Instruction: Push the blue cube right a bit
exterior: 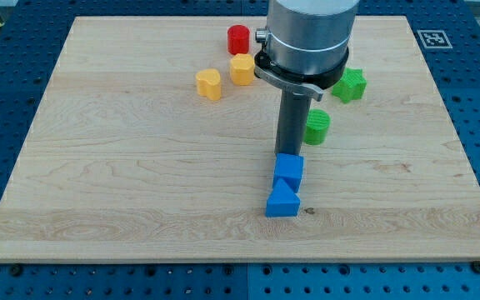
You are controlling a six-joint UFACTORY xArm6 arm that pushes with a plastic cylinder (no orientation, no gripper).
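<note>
Blue cube (288, 171) sat mid-board above a blue triangular block (282, 202) | rod tip (287, 155) touched cube's top edge, gripping nothing | seemingly not yet placed left for rightward push.

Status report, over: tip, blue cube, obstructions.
My tip at the blue cube, on its top edge. Blue triangular block touching the cube below. Green cylinder up-right; rightward path open.

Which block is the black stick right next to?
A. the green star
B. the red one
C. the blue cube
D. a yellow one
C. My tip comes down right at the top edge of the blue cube, on the side facing the view's top, while the red block, the yellow blocks and the green star sit farther off.
</note>
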